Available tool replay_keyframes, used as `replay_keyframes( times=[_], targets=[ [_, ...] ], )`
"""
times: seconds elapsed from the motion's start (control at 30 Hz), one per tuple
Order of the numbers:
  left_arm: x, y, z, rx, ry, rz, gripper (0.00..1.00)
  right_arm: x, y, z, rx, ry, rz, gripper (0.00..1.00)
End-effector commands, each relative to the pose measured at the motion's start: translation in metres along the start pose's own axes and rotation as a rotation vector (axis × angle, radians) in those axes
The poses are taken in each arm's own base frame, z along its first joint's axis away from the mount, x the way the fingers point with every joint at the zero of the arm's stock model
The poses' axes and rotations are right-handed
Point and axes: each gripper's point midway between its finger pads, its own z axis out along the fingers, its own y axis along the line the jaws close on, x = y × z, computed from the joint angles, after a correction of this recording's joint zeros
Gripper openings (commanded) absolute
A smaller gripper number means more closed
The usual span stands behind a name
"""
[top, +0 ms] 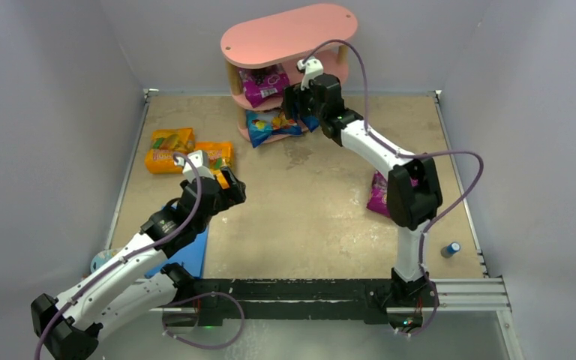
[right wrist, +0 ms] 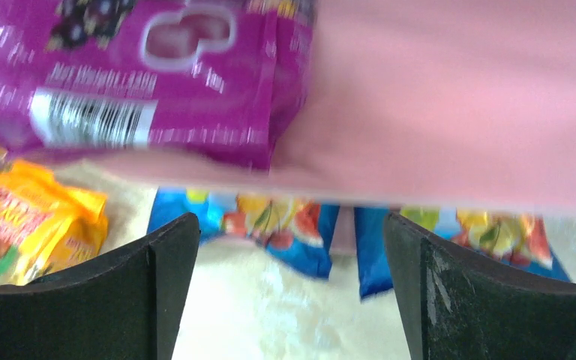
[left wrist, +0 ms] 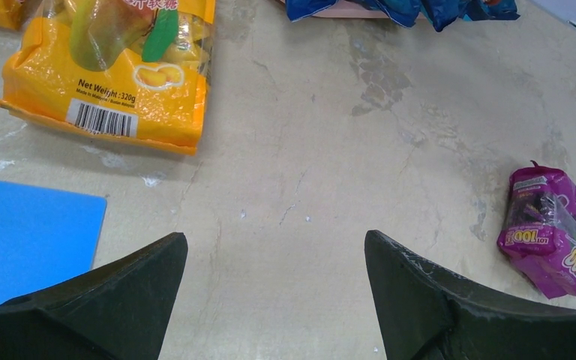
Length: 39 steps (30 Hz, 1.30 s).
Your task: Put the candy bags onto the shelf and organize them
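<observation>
Hovering at shelf (top: 289, 35), right gripper (right wrist: 292, 225) spread wide, empty; magenta bag (right wrist: 142, 75) on middle tier, blue bags (top: 272, 124) on bottom tier. Left gripper (left wrist: 276, 240) spread, empty; orange bags (top: 170, 150) at 10 o'clock on bench (top: 307, 202), second magenta bag (left wrist: 547, 232) at 3 o'clock.

Grey walls (top: 52, 112) enclose stained beige tabletop (top: 307, 217); blue mat (left wrist: 30, 240) near-left.

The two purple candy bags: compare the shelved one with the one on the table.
Place: the shelved purple bag lies on the middle board of the pink shelf; the loose purple bag lies on the table, at its right side. Neighbours: the shelved one sits above blue bags on the lowest board; the loose one lies alone. Both are glossy magenta pouches, and neither is gripped.
</observation>
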Motion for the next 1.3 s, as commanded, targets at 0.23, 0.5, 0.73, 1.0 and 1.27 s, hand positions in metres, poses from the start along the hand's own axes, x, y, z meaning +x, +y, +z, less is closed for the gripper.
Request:
replay_keyframes(
  times=[0.23, 0.5, 0.73, 1.0, 1.27],
  targets=[
    [-0.002, -0.019, 0.008, 0.078, -0.015, 0.010, 0.86, 0.022, -0.017, -0.130, 0.113, -0.004, 0.260, 0.99],
    [0.001, -0.034, 0.014, 0.161, -0.023, 0.036, 0.86, 0.130, -0.106, -0.237, 0.551, 0.320, 0.505, 0.99],
    [0.008, -0.044, 0.022, 0.203, 0.000, 0.074, 0.86, 0.201, -0.133, -0.296, 0.737, 0.539, 0.546, 0.99],
    [0.008, -0.044, 0.021, 0.208, 0.000, 0.085, 0.86, 0.243, -0.152, -0.290, 0.790, 0.627, 0.550, 0.98],
    [0.010, -0.040, 0.021, 0.193, 0.002, 0.081, 0.86, 0.278, -0.159, -0.282, 0.855, 0.707, 0.561, 0.89]
  ],
)
